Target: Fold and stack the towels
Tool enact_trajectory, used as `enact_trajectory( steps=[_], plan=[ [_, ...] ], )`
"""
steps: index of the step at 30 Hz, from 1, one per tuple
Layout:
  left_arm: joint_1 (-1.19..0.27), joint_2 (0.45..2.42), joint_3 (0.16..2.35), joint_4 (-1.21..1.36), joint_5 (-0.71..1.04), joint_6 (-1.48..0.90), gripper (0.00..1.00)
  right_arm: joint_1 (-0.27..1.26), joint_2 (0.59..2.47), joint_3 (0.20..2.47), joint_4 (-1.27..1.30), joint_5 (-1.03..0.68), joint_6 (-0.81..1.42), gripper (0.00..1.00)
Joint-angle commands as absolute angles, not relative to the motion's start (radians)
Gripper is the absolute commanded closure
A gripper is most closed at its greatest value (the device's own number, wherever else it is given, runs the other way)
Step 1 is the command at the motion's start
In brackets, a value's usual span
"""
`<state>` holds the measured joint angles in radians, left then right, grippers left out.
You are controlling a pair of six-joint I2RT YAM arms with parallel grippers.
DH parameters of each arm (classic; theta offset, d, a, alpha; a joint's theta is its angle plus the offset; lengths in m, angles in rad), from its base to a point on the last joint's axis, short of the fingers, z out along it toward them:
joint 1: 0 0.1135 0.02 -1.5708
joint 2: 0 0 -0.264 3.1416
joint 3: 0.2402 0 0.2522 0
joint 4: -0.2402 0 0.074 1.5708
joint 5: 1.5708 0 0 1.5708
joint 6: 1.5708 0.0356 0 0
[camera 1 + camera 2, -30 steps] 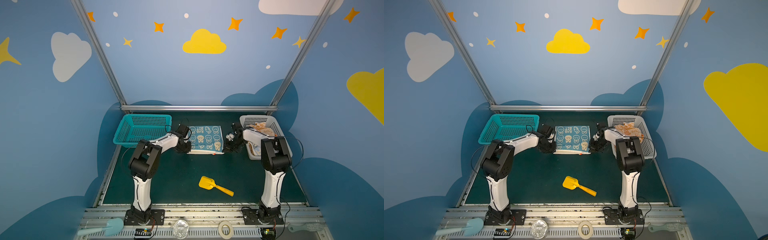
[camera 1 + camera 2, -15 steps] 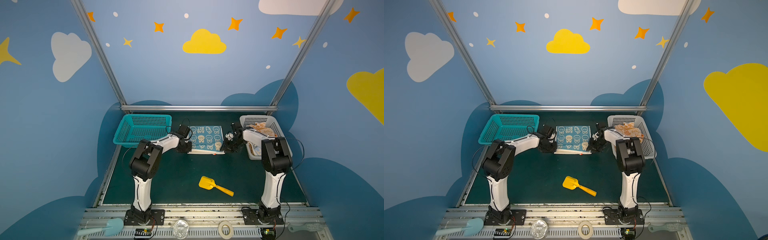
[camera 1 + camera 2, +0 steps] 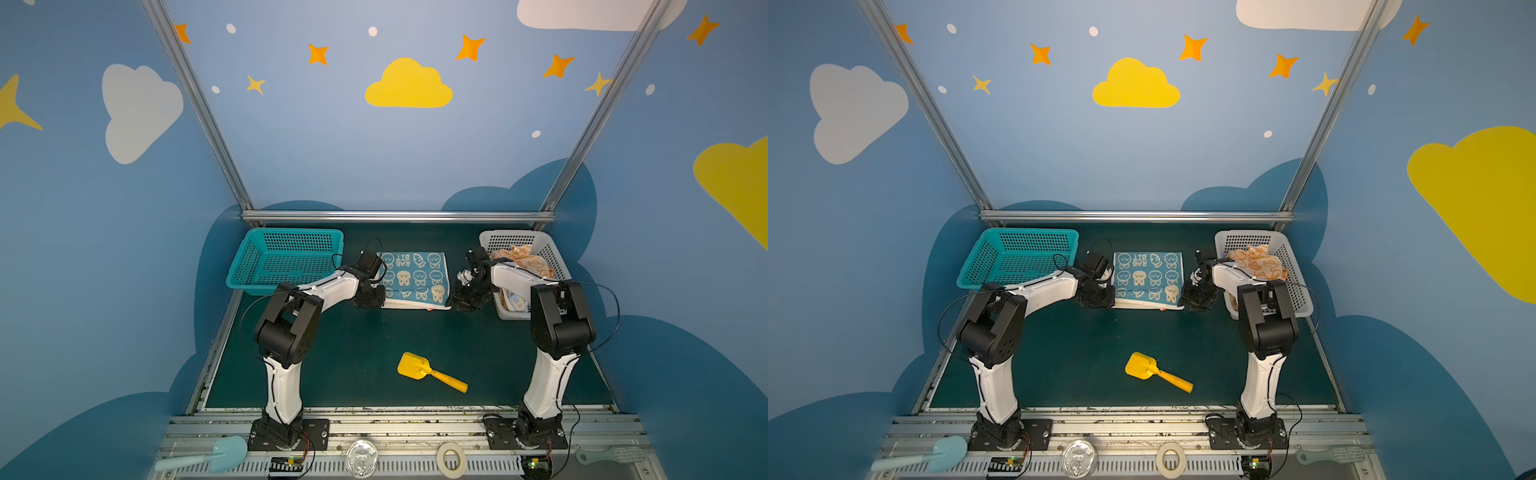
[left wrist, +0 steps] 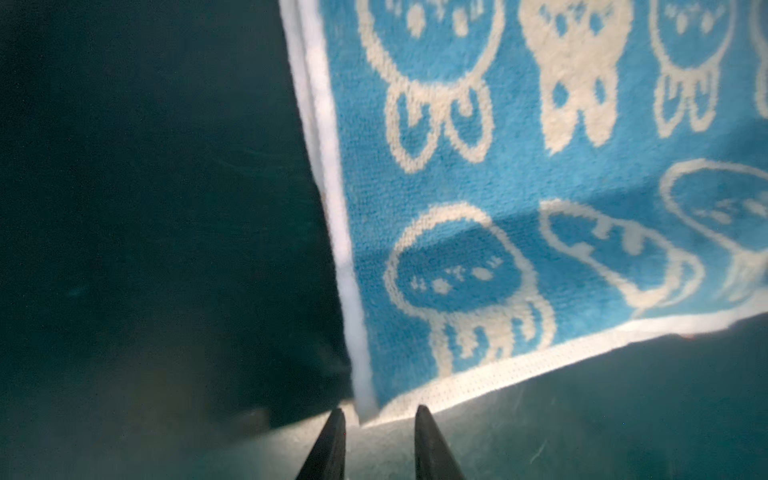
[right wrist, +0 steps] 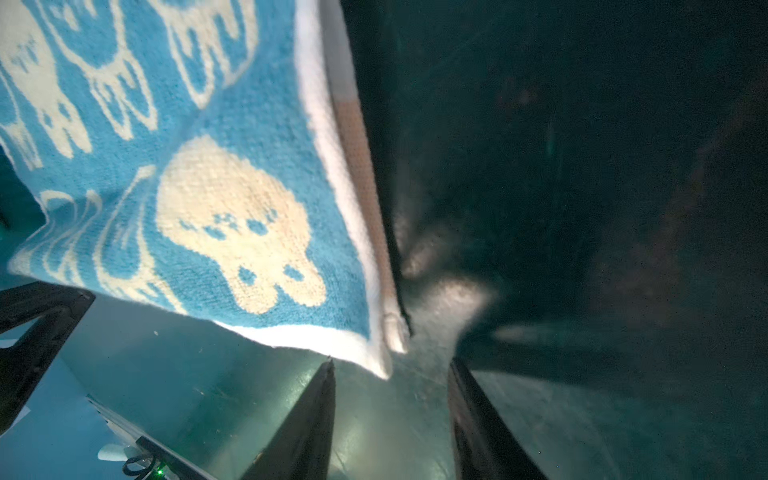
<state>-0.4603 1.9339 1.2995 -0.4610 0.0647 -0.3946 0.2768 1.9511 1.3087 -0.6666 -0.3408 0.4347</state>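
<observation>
Black left gripper [image 4: 379, 415] and right gripper [image 5: 391, 365] sit open, empty, at the near corners of the folded blue-and-cream rabbit-print towel [image 3: 415, 274] by the worktop's far edge — one apparently done; crumpled orange-and-cream towels [image 3: 519, 259] wait in the white perforated plastic basket [image 3: 507, 241], far-right corner.

Cream rabbit print on blue towel [image 3: 415, 274]; orange towel [image 3: 528, 259]; teal basket [image 3: 249, 259].

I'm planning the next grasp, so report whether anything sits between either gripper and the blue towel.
Nothing visible does. The left gripper and the right gripper, jaws open, each sit at a near corner of the blue towel, only bare mat around. The yellow scoop lies well clear, toward the front.
</observation>
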Motion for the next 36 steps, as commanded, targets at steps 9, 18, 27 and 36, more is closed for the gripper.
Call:
enact_trajectory(
  steps=[9,18,27,36],
  plan=[
    [-0.463,1.838,1.286,-0.48,0.081,-0.408,0.64,0.298,2.026,1.327,-0.658,-0.31,0.46,0.71],
    [-0.463,1.835,1.26,-0.468,0.089,-0.417,0.59,0.318,2.078,1.345,-0.653,-0.29,0.477,0.86],
    [-0.424,1.902,1.262,-0.473,0.091,-0.405,0.58,0.32,2.082,1.349,-0.647,-0.296,0.477,1.0],
    [-0.417,1.913,1.35,-0.497,0.09,-0.395,0.53,0.319,2.023,1.328,-0.667,-0.306,0.458,1.0]
  ],
)
